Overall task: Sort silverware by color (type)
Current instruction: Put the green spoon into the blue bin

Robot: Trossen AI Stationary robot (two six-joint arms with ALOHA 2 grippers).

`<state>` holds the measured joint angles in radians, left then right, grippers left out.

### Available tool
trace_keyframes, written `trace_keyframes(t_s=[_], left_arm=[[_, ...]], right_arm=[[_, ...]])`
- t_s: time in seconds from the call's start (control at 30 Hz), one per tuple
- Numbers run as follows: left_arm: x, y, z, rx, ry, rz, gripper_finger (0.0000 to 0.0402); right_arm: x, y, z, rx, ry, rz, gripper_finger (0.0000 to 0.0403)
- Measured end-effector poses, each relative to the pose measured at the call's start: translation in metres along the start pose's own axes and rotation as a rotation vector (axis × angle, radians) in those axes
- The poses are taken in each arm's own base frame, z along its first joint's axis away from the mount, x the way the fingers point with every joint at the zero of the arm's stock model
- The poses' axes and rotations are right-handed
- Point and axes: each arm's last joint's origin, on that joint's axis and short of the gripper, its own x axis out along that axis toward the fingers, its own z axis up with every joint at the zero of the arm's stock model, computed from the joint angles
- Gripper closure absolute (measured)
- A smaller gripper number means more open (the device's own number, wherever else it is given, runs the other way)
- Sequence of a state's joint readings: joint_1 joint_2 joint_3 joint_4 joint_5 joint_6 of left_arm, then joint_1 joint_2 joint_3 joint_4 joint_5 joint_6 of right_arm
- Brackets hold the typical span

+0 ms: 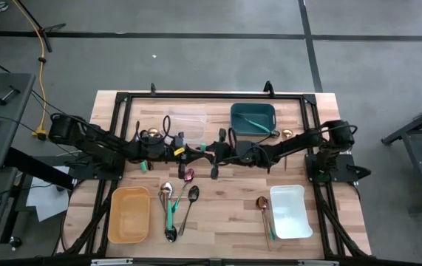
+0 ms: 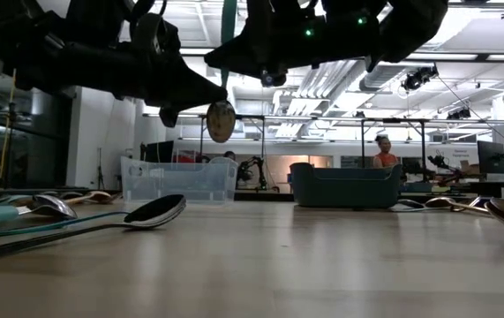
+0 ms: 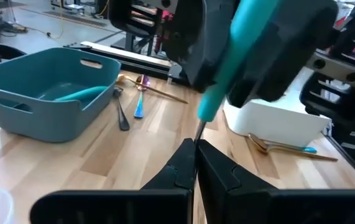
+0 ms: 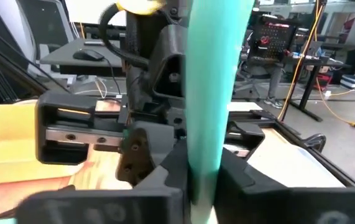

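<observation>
Silverware in a mid-air handover: a teal-handled utensil [image 3: 230,68] sits between my two pincers above the table's middle.

I see my left gripper [image 3: 194,163] pressed together on the thin metal neck of that utensil, its fingers meeting just below the teal handle. My right gripper [image 4: 197,180] is pinching the same teal handle, which stands straight up between its fingers in the right wrist view. From overhead both pincers meet over the bare wood. Just ahead of them on the table lie more spoons [image 1: 172,209], dark, silver and teal, with an orange container [image 1: 128,215] beside those. Off to my right gripper's side sit a white container [image 1: 290,212] and a gold piece [image 1: 263,210] next to it. Behind the pincers stand a teal container [image 1: 253,118] with a teal-handled piece inside and a clear container [image 1: 187,122].
</observation>
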<state>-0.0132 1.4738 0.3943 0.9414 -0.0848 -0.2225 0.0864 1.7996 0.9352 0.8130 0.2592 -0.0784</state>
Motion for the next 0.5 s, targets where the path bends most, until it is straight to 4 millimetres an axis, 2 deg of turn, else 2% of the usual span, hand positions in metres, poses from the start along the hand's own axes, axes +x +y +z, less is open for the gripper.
trace_keyframes(t_s=[0.2, 0.5], left_arm=[[0.000, 0.000, 0.001, 0.015, -0.006, 0.001, 0.0393], [-0.005, 0.002, 0.001, 0.050, 0.045, 0.047, 0.0322]], right_arm=[[-0.005, -0.005, 0.007, 0.042, 0.045, 0.005, 0.0375], [-0.019, -0.008, 0.019, 0.009, 0.136, -0.062, 0.0375]])
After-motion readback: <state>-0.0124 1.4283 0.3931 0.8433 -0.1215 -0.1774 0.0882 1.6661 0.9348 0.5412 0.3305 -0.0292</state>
